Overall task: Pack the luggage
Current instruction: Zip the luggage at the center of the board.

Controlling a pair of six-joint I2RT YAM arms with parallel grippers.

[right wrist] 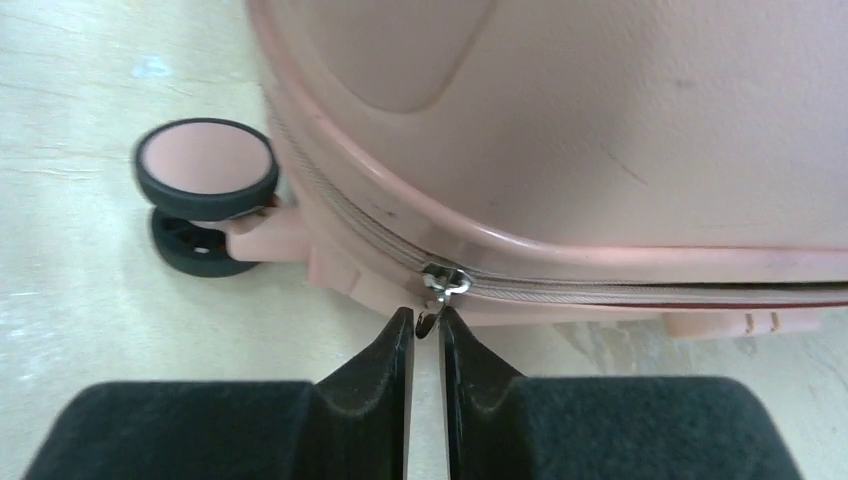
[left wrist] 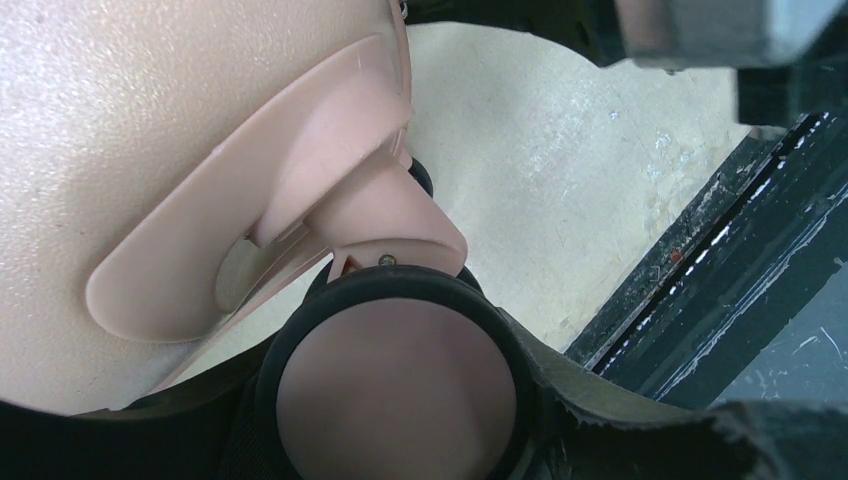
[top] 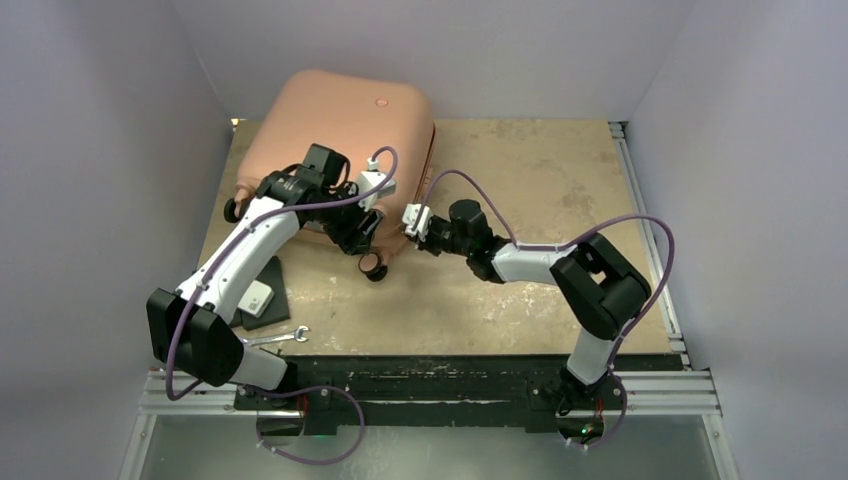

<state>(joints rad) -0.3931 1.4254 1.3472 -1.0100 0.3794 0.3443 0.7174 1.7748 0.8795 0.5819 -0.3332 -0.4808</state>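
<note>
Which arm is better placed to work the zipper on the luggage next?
Right. The right tool sits at the zipper pull, jaws a slit apart around it. The left tool is by a wheel at the luggage corner.

From above, the left arm point(top: 240, 250) covers the luggage's point(top: 340, 120) 6 o'clock side. The left gripper point(top: 356, 230) sits buried against that edge, so how its jaws stand cannot be told. The same arm hides part of the black pad point(top: 272, 280) at 8 o'clock on the table.

In the left wrist view the shell runs off at 9 and 12 o'clock. The wheel point(left wrist: 395, 390) is cut at 6 o'clock, and a grey blur point(left wrist: 700, 30) at 1 o'clock cannot be identified.

In the right wrist view the shell is cut at 12 and 3 o'clock. The right gripper point(right wrist: 421, 322) runs off at 6 o'clock. The zipper pull point(right wrist: 442, 283) dips to its tips, too small to tell whether it is pinched.
</note>
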